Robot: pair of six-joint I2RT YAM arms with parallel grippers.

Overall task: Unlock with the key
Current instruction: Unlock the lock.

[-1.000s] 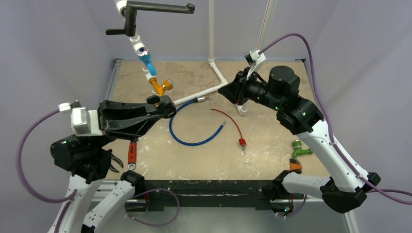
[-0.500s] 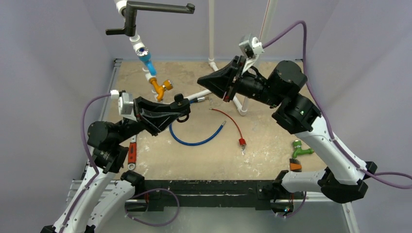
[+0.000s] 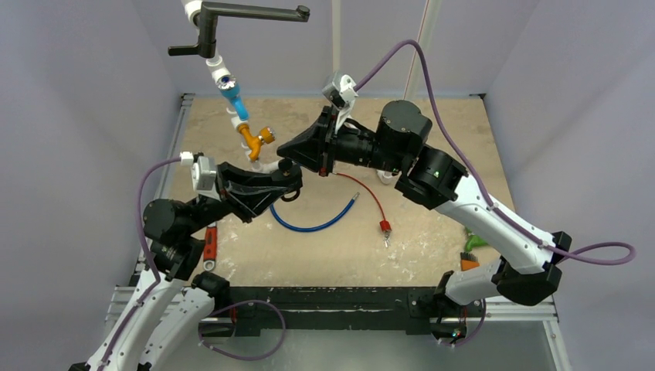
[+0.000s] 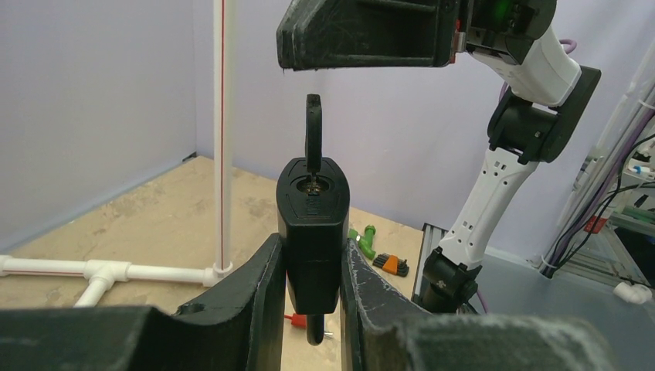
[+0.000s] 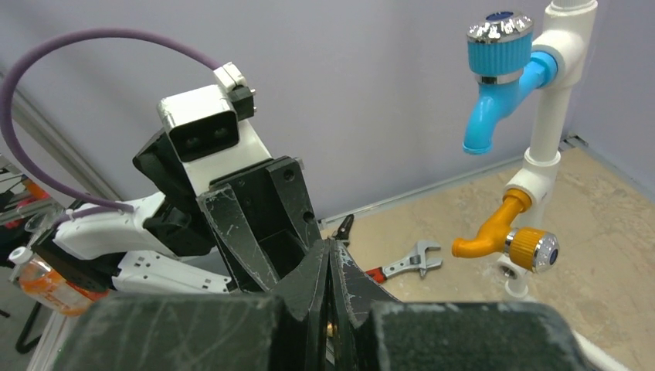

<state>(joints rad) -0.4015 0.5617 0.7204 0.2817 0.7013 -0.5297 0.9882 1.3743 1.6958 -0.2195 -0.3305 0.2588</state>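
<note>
Left gripper [image 4: 311,246] — pinching black padlock [image 4: 311,212], held upright above the table [image 3: 432,228] | key [image 4: 313,131] standing in the padlock's keyhole | right gripper [image 5: 329,259] just above key, fingers pressed together, contact with key unclear | beyond — orange tap [image 3: 259,139], blue tap [image 3: 232,97].

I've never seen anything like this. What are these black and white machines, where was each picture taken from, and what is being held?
These are two robot arms bolted to a table. One picture looks down from above; the other two come from a small camera on each arm's wrist. The left tool grips a black padlock with a key standing in it. The right tool, pinched shut, hangs just above that key without touching it. On the table lie a blue hose, a red wire and a wrench.
</note>
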